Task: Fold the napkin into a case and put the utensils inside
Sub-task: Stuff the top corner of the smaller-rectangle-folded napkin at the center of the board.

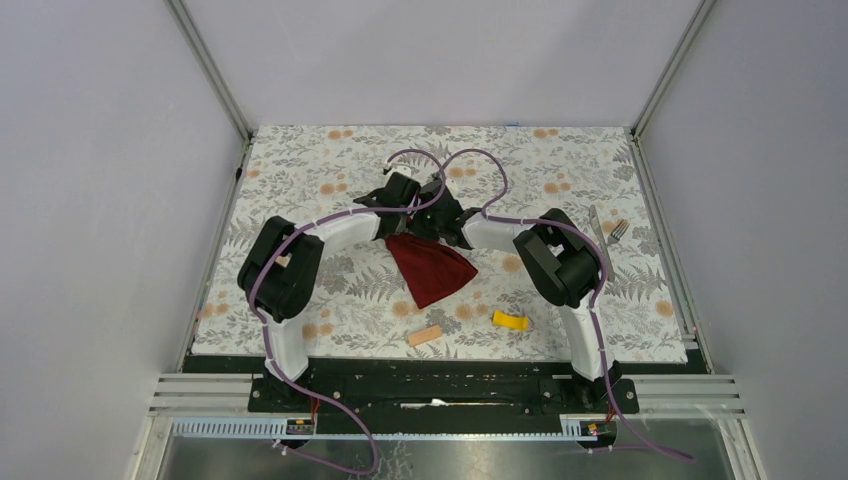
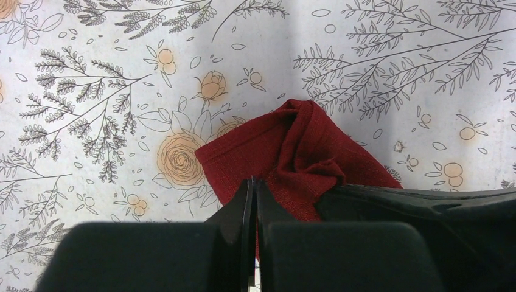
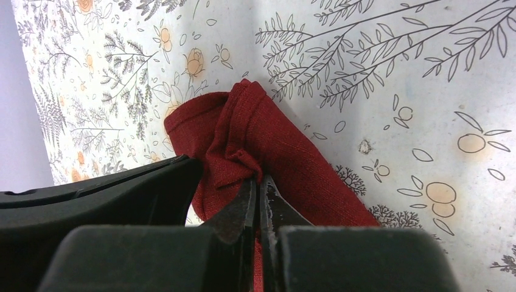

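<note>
Napkin (image 1: 432,268): dark red cloth, loosely folded into a rough wedge, at the middle of the table (image 1: 300,170). Its narrow end lies toward 12 o'clock under the two grippers and its broad end toward 5 o'clock. The far edge is bunched and lifted into a peak; the rest lies on the floral surface.

Left gripper (image 2: 254,182): fingers pressed together, pinching the napkin's (image 2: 298,152) far edge at the 11 o'clock side of the bunch.

Right gripper (image 3: 258,182): fingers closed, with red cloth showing between them, clamping a fold of the napkin (image 3: 268,140). It sits just beside the left gripper.

Knife (image 1: 597,228): silver, flat on the table at 3 o'clock from the napkin, well apart from it.

Fork (image 1: 618,231): silver, just beside the knife on its outer side.

Tan block (image 1: 425,336): at 6 o'clock from the napkin, near the table's front edge.

Yellow block (image 1: 511,321): at 4 o'clock from the napkin, apart from the tan block.
</note>
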Motion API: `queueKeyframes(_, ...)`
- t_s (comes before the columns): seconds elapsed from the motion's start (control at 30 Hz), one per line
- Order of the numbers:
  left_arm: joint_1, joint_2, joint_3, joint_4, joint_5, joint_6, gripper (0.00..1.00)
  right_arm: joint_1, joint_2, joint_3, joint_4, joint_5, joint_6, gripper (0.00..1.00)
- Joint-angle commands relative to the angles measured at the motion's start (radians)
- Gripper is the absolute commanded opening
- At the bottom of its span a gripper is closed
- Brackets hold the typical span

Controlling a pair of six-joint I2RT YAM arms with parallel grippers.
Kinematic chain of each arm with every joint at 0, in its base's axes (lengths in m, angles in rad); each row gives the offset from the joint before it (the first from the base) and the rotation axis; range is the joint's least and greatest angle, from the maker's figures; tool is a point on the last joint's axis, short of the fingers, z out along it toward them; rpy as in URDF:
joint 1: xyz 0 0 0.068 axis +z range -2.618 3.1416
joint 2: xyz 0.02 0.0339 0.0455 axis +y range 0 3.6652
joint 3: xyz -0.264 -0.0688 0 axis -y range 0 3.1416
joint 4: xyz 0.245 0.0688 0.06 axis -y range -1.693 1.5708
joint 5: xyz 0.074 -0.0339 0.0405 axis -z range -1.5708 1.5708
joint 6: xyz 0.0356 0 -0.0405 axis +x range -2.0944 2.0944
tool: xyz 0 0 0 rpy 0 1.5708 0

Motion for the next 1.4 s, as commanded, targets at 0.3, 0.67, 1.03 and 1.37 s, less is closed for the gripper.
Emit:
queueKeyframes(0.3, 0.093, -0.101, -0.058, 0.094, 0.213, -0.049, 0.0, 0.046, -0.005, -0.079, 0.268, -0.053, 0.285, 0.0)
queueKeyframes(0.67, 0.09, -0.134, -0.088, 0.097, 0.206, -0.056, 0.0, 0.045, -0.052, -0.125, 0.246, 0.014, 0.238, 0.0)
queueKeyframes(1.03, 0.099, -0.149, -0.089, 0.082, 0.299, -0.065, 0.0, 0.09, -0.018, -0.172, 0.414, 0.085, 0.266, 0.0)
queueKeyframes(1.37, 0.194, -0.156, -0.139, 0.078, 0.351, -0.117, 0.0, 0.104, 0.057, -0.177, 0.621, -0.011, 0.023, 0.11)
